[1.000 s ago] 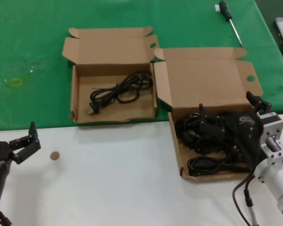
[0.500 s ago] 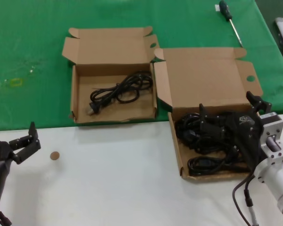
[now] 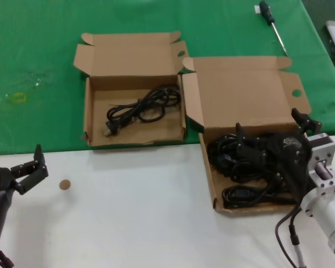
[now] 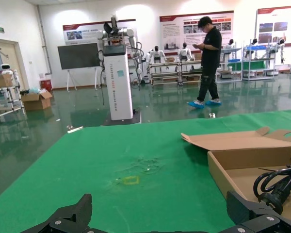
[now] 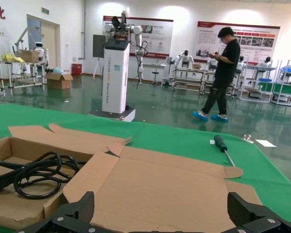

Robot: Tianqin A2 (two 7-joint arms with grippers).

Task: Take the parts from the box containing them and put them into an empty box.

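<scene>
one cord [image 3: 140, 107] sits in the short-lid box [image 3: 95, 134]; the pile of cords [image 3: 240, 167] fills the tall-lid box [image 3: 209, 178]. my right gripper [image 3: 272, 129] hangs spread over that pile, empty. left gripper [image 3: 32, 167] parked, fingers apart.

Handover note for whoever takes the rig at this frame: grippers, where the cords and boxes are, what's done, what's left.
Right gripper: open, above the power cords in the tall-lidded box; nothing gripped.
Left gripper: open and holding nothing, parked over the white table at the near left.
One bundled cord lies in the short-lidded box on the green mat.
Done: apparently one cord moved.
Left: grip a bundle from the pile, carry it to the short-lidded box, repeat.
</scene>
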